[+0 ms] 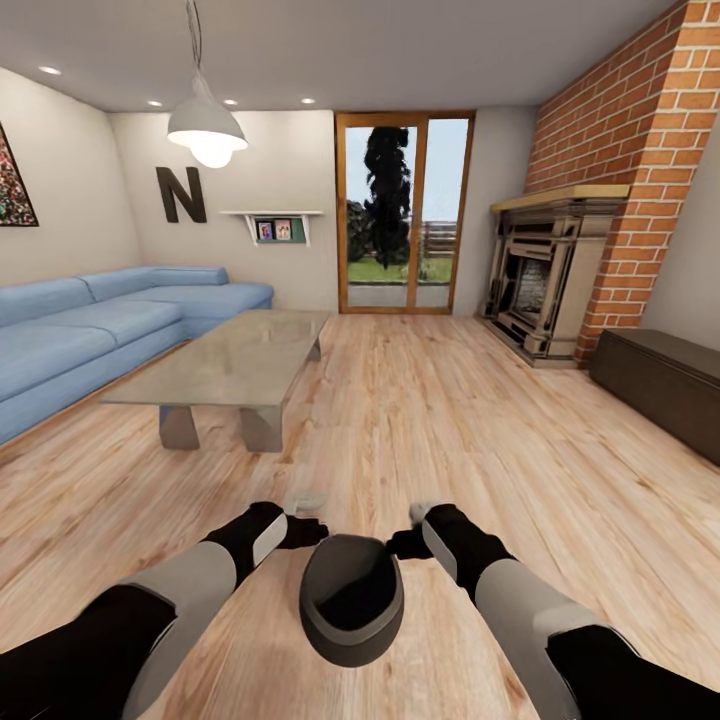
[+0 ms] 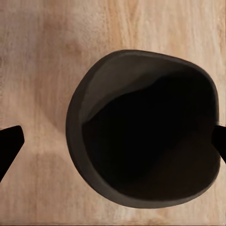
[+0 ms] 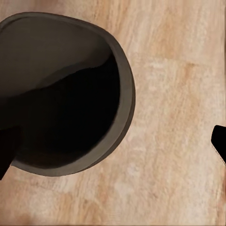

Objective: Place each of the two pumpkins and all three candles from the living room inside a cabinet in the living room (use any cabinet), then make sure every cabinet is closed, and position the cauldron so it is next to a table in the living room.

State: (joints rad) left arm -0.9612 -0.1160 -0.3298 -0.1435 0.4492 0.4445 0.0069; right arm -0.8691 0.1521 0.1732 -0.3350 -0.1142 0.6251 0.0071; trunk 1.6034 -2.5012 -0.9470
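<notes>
The black cauldron (image 1: 352,598) sits on the wood floor just in front of me, mouth up, between my two hands. My left gripper (image 1: 306,532) hangs over it, fingers spread wide, the cauldron (image 2: 143,129) below them. My right gripper (image 1: 404,543) is also open; one fingertip (image 3: 8,148) overlaps the cauldron's rim (image 3: 123,101) and the other stands over bare floor. The glass-topped table (image 1: 235,362) stands ahead to the left, well apart from the cauldron. The low dark cabinet (image 1: 662,385) runs along the right wall, its fronts shut. Pumpkins and candles are out of view.
A blue corner sofa (image 1: 90,330) lines the left wall behind the table. A fireplace (image 1: 545,275) in a brick chimney stands at the right, a glazed door (image 1: 405,210) at the back. A pendant lamp (image 1: 207,128) hangs over the table.
</notes>
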